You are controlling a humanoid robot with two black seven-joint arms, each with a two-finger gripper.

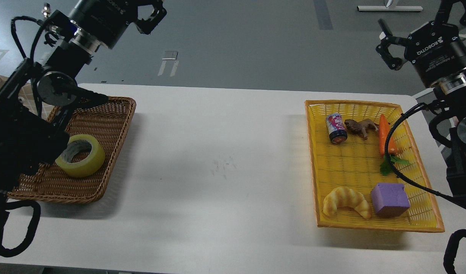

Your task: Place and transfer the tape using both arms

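Observation:
The tape (80, 155), a yellow translucent roll with a grey-white core, lies flat in the brown wicker basket (116, 101) at the left of the white table. My left arm partly hides the basket's left side. My left gripper (153, 9) is high above and behind the basket, at the frame's top edge, open and empty, well away from the tape. My right gripper (385, 43) is raised above the far right corner of the table, open and empty.
A yellow basket (350, 103) at the right holds a small can (336, 128), a brown toy animal (360, 127), a carrot (385, 137), a croissant (347, 201) and a purple block (389, 199). A black cable (392, 167) hangs over its right side.

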